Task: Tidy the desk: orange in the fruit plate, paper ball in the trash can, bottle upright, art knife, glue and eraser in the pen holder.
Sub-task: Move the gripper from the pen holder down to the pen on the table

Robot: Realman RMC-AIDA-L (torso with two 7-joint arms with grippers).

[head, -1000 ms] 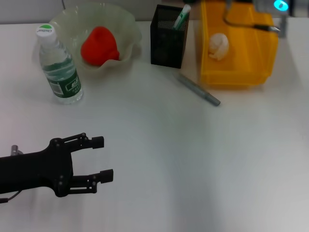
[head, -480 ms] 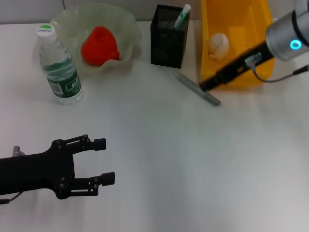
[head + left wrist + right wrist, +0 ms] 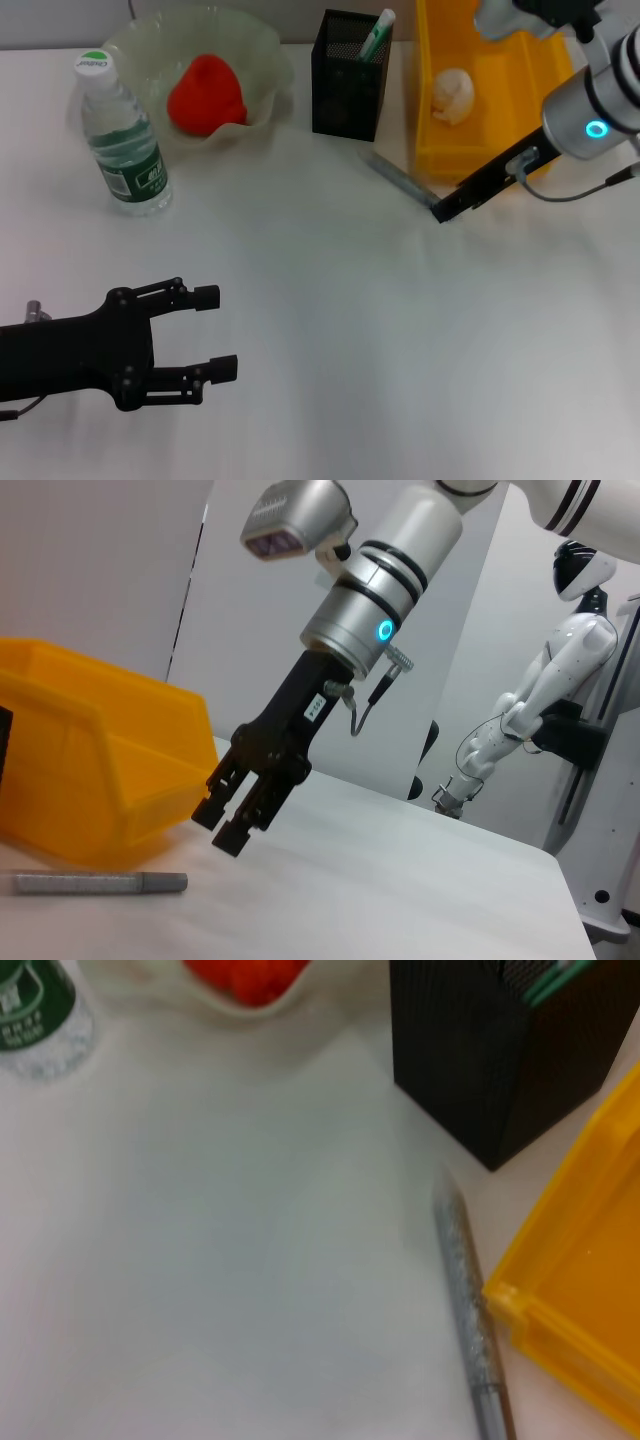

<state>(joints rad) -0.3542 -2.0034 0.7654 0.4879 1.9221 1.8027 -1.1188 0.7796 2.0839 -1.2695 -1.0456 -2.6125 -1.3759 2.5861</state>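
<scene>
The grey art knife (image 3: 398, 177) lies on the table between the black mesh pen holder (image 3: 347, 92) and the yellow trash can (image 3: 520, 150). My right gripper (image 3: 446, 208) hangs just over the knife's near end (image 3: 100, 883), its fingers (image 3: 232, 837) partly open and holding nothing. The paper ball (image 3: 452, 95) rests in the trash can. In the fruit plate (image 3: 262, 52) sits the orange (image 3: 205, 92). The bottle (image 3: 122, 140) stands upright. A green-and-white glue stick (image 3: 377, 35) pokes out of the pen holder. The eraser is out of view. My left gripper (image 3: 214, 332) is open low at the left.
The right wrist view looks down on the knife (image 3: 470, 1310), the pen holder's corner (image 3: 500, 1060) and the trash can's edge (image 3: 575, 1330). White tabletop stretches across the middle and right front.
My right arm came down from over the trash can to the knife, then shifted its gripper along it toward the near end. The left arm barely moved.
</scene>
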